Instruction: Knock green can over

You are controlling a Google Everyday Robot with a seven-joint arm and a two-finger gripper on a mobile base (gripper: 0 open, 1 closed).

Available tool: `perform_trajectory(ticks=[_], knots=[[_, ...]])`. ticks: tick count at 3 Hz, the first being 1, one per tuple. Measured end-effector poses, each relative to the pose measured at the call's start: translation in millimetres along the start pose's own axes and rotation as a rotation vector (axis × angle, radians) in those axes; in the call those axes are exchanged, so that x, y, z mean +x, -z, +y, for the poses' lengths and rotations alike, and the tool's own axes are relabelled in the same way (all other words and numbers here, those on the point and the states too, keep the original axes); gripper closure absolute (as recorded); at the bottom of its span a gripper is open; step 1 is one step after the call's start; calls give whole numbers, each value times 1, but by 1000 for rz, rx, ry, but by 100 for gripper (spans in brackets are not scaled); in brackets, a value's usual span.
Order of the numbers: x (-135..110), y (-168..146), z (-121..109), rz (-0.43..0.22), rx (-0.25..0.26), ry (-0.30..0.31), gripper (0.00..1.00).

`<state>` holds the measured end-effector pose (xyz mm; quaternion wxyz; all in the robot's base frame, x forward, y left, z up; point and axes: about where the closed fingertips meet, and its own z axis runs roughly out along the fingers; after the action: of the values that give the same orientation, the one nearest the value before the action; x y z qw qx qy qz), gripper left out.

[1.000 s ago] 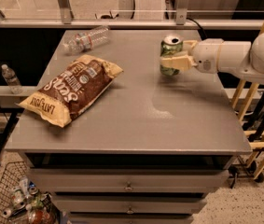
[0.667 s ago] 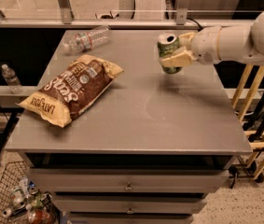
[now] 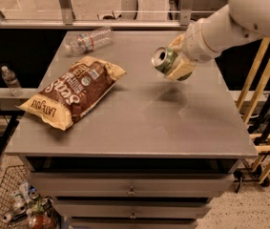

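Observation:
The green can (image 3: 164,60) is a small light-green can with a silver top. It is tilted far over to the left and held above the grey table (image 3: 139,113), with its shadow on the surface below. My gripper (image 3: 178,63) reaches in from the upper right on a white arm. Its cream fingers (image 3: 182,69) are closed around the can's body.
A brown chip bag (image 3: 75,90) lies on the left half of the table. A clear plastic water bottle (image 3: 88,40) lies on its side at the back left corner. A wire basket of cans (image 3: 17,206) stands on the floor at lower left. Wooden frames stand to the right.
The can stood upright on the table with the gripper around it. It has since been lifted, tipped over to the left and carried slightly left and forward.

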<state>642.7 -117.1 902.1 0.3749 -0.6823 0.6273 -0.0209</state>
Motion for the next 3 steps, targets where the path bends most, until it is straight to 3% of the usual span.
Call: perform_trajectory(ticks=[1, 2, 3], knots=[[8, -12, 22, 173, -136, 205, 100], [23, -16, 41, 340, -321, 413, 100], [37, -11, 58, 484, -512, 579, 97]])
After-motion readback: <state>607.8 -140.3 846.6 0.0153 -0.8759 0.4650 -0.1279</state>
